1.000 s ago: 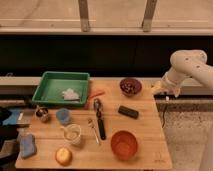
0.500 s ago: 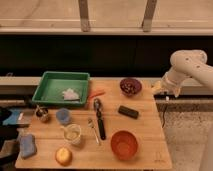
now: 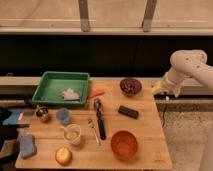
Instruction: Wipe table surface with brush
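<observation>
The light tan wooden table surface point(image 3: 145, 127) fills the middle of the camera view. The brush point(image 3: 99, 118) lies on it near the centre, black handle pointing toward the front edge, rounded grey head toward the green tray. My gripper point(image 3: 161, 89) hangs from the white arm at the right, just beyond the table's right rear corner, far from the brush and beside the dark bowl.
A green tray point(image 3: 52, 89) with a white crumpled thing sits at the back left. A dark bowl point(image 3: 130, 86), a black block point(image 3: 128, 112), an orange bowl point(image 3: 124, 144), a silver spoon point(image 3: 92, 129), a cup point(image 3: 72, 133), a blue sponge point(image 3: 27, 145) and an orange carrot-like thing point(image 3: 97, 93) lie around.
</observation>
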You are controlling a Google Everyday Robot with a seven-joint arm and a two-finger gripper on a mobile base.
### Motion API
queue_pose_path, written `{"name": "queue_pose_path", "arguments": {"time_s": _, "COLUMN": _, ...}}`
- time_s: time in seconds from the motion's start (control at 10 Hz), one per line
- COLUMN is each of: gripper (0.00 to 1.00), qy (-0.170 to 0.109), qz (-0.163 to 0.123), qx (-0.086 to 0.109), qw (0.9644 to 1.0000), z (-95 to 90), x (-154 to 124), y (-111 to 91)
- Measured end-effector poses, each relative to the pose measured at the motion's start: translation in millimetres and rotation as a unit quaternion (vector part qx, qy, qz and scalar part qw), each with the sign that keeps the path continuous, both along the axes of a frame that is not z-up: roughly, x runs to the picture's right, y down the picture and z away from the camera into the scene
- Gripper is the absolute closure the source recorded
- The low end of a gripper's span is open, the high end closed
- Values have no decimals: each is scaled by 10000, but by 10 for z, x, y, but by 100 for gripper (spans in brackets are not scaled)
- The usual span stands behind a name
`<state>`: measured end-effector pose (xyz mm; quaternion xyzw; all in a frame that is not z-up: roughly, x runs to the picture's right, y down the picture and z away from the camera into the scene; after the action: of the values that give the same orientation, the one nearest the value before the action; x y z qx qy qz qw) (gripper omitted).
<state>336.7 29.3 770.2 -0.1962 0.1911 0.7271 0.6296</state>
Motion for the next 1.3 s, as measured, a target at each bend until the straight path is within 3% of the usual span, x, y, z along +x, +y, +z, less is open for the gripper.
{"name": "queue_pose_path", "arguments": {"time_s": 0.5, "gripper": 20, "qy": 0, "qz": -53, "qx": 11, "qw": 10000, "z": -12, "x": -8, "y": 4}}
{"name": "queue_pose_path", "arguments": {"time_s": 0.8, "gripper": 20, "qy": -274, "qz": -561, "qx": 67, "qw": 9980, "z": -61, "x": -340, "y": -51}}
{"name": "queue_pose_path", "arguments": {"time_s": 1.0, "gripper": 20, "qy": -558, "qz": -979, "qx": 73, "qw": 9936, "z": -61, "x": -832, "y": -85}}
{"name": "queue_pose_path", "arguments": {"time_s": 1.2, "gripper": 20, "qy": -820, "qz": -1407, "qx": 75, "qw": 9866, "z": -83, "x": -1315, "y": -55}}
{"name": "queue_pose_path", "arguments": {"time_s": 1.3, "gripper": 20, "qy": -1027, "qz": -1721, "qx": 86, "qw": 9797, "z": -124, "x": -1710, "y": -2}}
